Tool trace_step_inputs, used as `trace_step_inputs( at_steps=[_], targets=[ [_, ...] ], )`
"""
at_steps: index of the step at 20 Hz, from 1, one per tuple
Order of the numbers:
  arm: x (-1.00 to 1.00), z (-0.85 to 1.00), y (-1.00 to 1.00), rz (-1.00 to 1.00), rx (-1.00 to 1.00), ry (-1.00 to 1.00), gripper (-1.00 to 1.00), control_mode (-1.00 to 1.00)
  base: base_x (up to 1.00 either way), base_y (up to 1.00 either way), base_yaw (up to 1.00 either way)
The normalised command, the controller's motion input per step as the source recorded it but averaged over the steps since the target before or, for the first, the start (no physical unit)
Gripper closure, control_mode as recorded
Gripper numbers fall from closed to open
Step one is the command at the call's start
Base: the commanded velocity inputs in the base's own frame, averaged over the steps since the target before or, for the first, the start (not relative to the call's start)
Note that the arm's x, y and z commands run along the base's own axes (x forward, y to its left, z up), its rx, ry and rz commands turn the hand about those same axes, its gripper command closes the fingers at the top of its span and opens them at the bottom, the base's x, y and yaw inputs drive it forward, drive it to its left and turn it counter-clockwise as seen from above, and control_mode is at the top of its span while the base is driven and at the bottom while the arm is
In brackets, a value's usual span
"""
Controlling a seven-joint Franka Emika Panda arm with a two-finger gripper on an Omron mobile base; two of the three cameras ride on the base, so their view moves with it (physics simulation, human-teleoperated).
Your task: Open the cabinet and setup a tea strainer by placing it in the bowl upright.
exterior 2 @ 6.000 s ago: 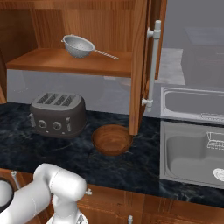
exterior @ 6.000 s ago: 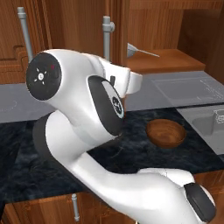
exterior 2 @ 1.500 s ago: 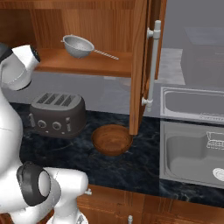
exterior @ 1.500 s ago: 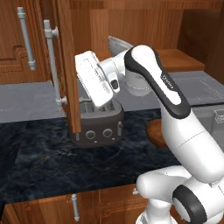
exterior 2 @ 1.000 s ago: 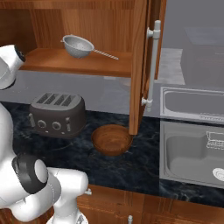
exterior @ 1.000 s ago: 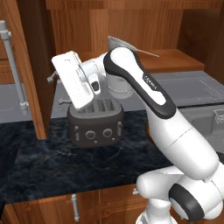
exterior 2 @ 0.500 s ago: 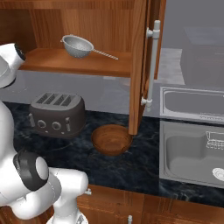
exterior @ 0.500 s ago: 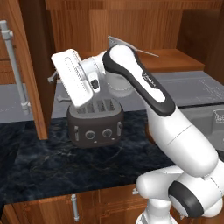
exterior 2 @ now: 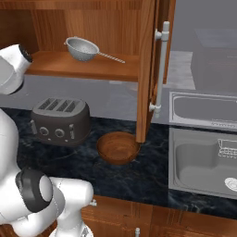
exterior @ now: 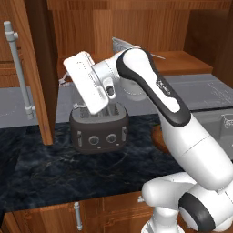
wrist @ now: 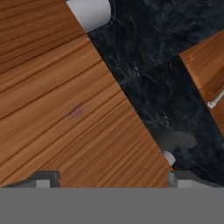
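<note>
Left door of cabinet [exterior: 27,77] swung wide since earlier, pincer [wrist: 111,177] released, dark marble counter [exterior 2: 152,171], wooden shelf [exterior 2: 92,67].

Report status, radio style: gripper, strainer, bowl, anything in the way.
Gripper open, empty, beside left cabinet door. Tea strainer on cabinet shelf. Bowl empty on counter. Toaster beside bowl.

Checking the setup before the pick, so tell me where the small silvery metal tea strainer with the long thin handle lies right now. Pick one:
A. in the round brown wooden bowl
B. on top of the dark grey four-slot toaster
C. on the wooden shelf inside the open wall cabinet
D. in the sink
C: the tea strainer rests on the cabinet's wooden shelf, above the toaster; the wooden bowl on the counter holds nothing.
</note>
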Motion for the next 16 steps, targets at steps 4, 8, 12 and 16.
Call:
trace_step_inputs(
  at_steps=[4, 8, 12, 16],
  targets=[
    [0.0, -0.38, -0.16, 0.0, -0.34, 0.02, -1.0, -1.0, 0.0, 0.0, 0.0],
    [0.0, -0.29, -0.16, 0.01, -0.4, 0.01, -1.0, -1.0, 0.0, 0.0, 0.0],
    [0.0, -0.15, -0.05, 0.03, -0.5, -0.01, -1.0, -1.0, 0.0, 0.0, 0.0],
    [0.0, -0.01, -0.53, 0.03, -0.4, -0.19, -1.0, -1.0, 0.0, 0.0, 0.0]
  ],
)
